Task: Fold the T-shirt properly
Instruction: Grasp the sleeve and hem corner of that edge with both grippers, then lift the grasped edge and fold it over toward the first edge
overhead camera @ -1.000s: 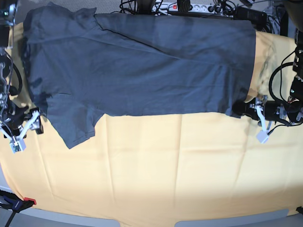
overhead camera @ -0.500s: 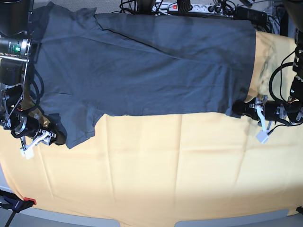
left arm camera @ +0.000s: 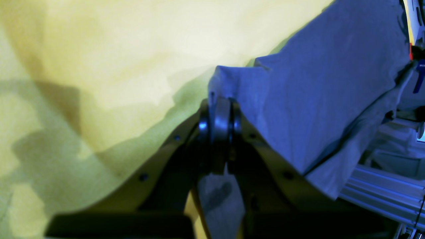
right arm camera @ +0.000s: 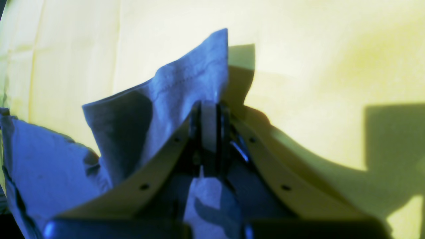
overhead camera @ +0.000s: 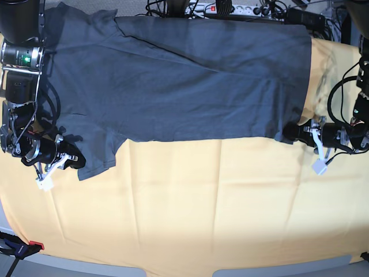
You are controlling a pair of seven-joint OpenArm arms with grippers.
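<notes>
- Nearest the camera, a yellow-orange table cloth covers the work surface, creased in faint squares, bare across its whole near half.
- At its near left corner sits a small red tab, beside a black clamp.
- The T-shirt lies flat across the far half, neck end to the left, hem to the right, one sleeve pointing toward the near left.
- The right gripper is clenched on that sleeve's edge; the wrist view shows the cloth pinched between closed jaws.
- The left gripper is clamped on the hem's near corner.
- Beyond the table's far edge runs a tangle of black cables and a white power strip.
</notes>
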